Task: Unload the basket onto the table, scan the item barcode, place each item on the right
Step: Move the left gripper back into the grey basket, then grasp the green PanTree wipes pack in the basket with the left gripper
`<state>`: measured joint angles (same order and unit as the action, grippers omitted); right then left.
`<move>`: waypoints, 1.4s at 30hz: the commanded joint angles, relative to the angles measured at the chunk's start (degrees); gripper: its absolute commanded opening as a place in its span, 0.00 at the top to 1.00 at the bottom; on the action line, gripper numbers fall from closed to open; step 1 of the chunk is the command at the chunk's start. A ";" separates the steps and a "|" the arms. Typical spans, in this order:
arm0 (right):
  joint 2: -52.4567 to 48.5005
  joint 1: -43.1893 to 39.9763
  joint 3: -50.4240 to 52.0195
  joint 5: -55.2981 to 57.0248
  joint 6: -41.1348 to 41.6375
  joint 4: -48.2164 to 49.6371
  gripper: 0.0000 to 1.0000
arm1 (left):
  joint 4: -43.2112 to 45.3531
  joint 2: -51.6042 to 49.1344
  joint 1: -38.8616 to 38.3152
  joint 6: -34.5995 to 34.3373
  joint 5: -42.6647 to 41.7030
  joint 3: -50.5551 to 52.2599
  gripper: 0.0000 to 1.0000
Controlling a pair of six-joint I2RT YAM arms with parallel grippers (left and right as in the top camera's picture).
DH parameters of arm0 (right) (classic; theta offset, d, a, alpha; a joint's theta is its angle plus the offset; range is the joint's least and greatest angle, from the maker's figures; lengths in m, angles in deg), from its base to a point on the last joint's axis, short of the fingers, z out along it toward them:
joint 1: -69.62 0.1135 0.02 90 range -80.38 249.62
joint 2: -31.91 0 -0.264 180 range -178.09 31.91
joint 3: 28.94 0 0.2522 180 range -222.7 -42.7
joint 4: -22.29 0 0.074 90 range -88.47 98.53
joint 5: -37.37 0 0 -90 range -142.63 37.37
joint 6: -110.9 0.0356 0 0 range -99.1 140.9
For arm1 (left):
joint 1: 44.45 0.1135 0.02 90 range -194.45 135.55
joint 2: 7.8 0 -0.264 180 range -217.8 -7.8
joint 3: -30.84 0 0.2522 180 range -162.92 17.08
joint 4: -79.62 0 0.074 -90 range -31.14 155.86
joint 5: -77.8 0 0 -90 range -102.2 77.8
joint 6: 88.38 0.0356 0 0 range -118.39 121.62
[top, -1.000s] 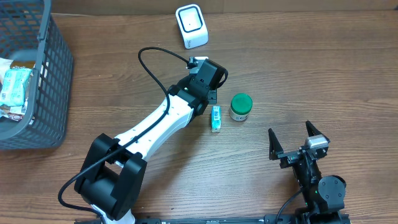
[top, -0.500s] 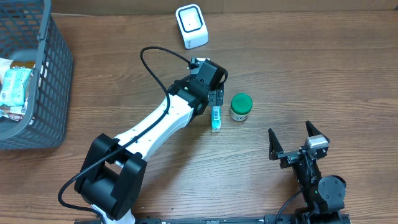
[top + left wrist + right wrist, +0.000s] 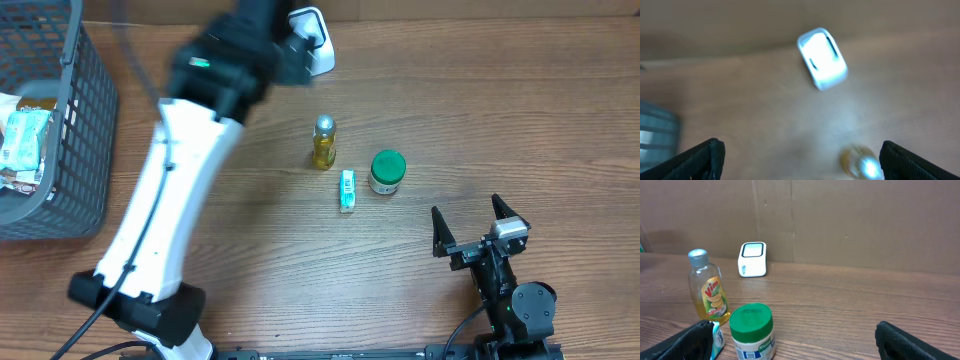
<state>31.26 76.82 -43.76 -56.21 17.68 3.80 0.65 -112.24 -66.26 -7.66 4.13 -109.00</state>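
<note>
A small yellow bottle (image 3: 322,143) with a silver cap stands upright in the middle of the table, free of both grippers. It also shows, blurred, far below in the left wrist view (image 3: 860,162) and in the right wrist view (image 3: 707,289). The white barcode scanner (image 3: 312,42) stands at the far edge (image 3: 822,58) (image 3: 753,259). My left arm (image 3: 225,60) is lifted high and blurred, partly covering the scanner. My left gripper (image 3: 801,161) is open and empty. My right gripper (image 3: 466,208) (image 3: 797,345) rests open at the near right.
A green-lidded jar (image 3: 387,171) (image 3: 752,331) and a small teal-and-white pack (image 3: 347,190) lie just near of the bottle. A dark mesh basket (image 3: 70,120) holding packets (image 3: 25,140) stands at the left edge. A brown wall (image 3: 850,220) backs the table.
My left gripper opened and let go of the bottle, which now stands by itself. The left arm then rose and swung away toward the far left, near the scanner. The right arm stayed still.
</note>
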 commanded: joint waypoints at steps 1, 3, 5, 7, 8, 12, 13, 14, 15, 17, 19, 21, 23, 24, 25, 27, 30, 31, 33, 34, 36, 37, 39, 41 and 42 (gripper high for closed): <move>0.42 -0.20 0.61 0.48 -0.26 0.24 0.00 | -2.49 1.49 9.60 5.55 0.57 -9.79 0.01; 0.42 -0.20 0.61 0.48 -0.26 0.24 0.00 | -3.17 1.51 15.50 5.90 0.55 -12.87 0.01; 0.42 -0.20 0.61 0.48 -0.26 0.26 0.00 | -2.93 1.51 21.05 6.47 0.57 -13.88 0.00; 0.42 -0.20 0.61 0.48 -0.26 0.26 0.00 | -2.21 1.07 29.53 8.61 0.59 -13.73 0.00; 0.42 -0.20 0.61 0.48 -0.26 0.24 0.00 | -2.14 0.79 32.44 8.61 0.59 -13.62 0.00; 0.42 -0.20 0.61 0.50 -0.26 0.26 0.00 | -3.06 -0.11 43.71 8.61 0.61 -12.55 0.00; 0.42 -0.20 0.61 0.48 -0.26 0.26 0.00 | -3.54 -0.28 46.71 8.46 0.59 -12.31 0.00; 0.42 -0.20 0.61 0.48 -0.26 0.24 0.00 | -3.52 -0.48 48.65 8.46 0.52 -12.11 0.00; 0.42 -0.20 0.61 0.48 -0.26 0.26 0.00 | -3.43 -1.25 51.87 8.52 0.55 -11.91 0.00; 0.42 -0.20 0.61 0.48 -0.26 0.24 0.00 | -3.45 -2.62 54.42 8.72 0.13 -11.91 0.00; 0.42 -0.20 0.61 0.48 -0.26 0.24 0.00 | -3.50 -4.72 56.65 9.60 -1.90 -11.91 0.00; 0.42 -0.20 0.61 0.48 -0.26 0.26 0.00 | -4.00 -7.21 58.23 11.58 -4.17 -11.91 0.00; 0.42 -0.20 0.61 0.48 -0.26 0.26 0.00 | -5.14 -11.02 59.34 13.29 -4.35 -11.91 0.00; 0.42 -0.20 0.61 0.48 -0.26 0.26 0.00 | -5.14 -12.52 59.58 14.03 -4.37 -11.91 0.00; 0.42 -0.20 0.61 0.48 -0.26 0.26 0.00 | -5.16 -13.53 59.67 14.56 -4.37 -11.91 0.00; 0.42 -0.20 0.61 0.48 -0.26 0.26 0.00 | -5.95 -16.76 59.67 16.24 -4.48 -11.91 0.00; 0.42 -0.20 0.61 0.50 -0.26 0.24 0.00 | -6.95 -20.85 59.67 17.42 -4.87 -11.91 0.00; 0.42 -0.20 0.61 0.48 -0.26 0.24 0.00 | -7.02 -22.53 59.65 18.62 -5.55 -11.91 0.00; 0.42 -0.20 0.61 0.48 -0.26 0.26 0.00 | -7.02 -24.98 59.63 20.31 -6.82 -11.91 0.00; 0.42 -0.20 0.61 0.48 -0.26 0.24 0.00 | -6.99 -25.75 59.65 20.90 -6.91 -11.91 0.00; 0.42 -0.20 0.61 0.48 -0.26 0.26 0.00 | -6.54 -27.50 59.65 22.47 -6.80 -11.91 0.00; 0.42 -0.20 0.61 0.48 -0.26 0.24 0.00 | -6.21 -28.41 59.67 23.96 -6.80 -11.91 0.00; 0.42 -0.20 0.61 0.48 -0.26 0.24 0.00 | -5.68 -29.77 59.65 26.53 -7.43 -11.91 0.00; 0.42 -0.20 0.61 0.48 -0.26 0.26 0.00 | -4.98 -31.17 59.67 29.09 -7.41 -11.91 0.00; 0.42 -0.20 0.61 0.48 -0.26 0.24 0.00 | -4.72 -31.63 59.65 29.81 -7.41 -11.91 0.00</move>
<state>31.26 76.82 -43.76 -56.21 17.70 3.82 -4.88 -141.81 -6.85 16.47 -2.18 -120.96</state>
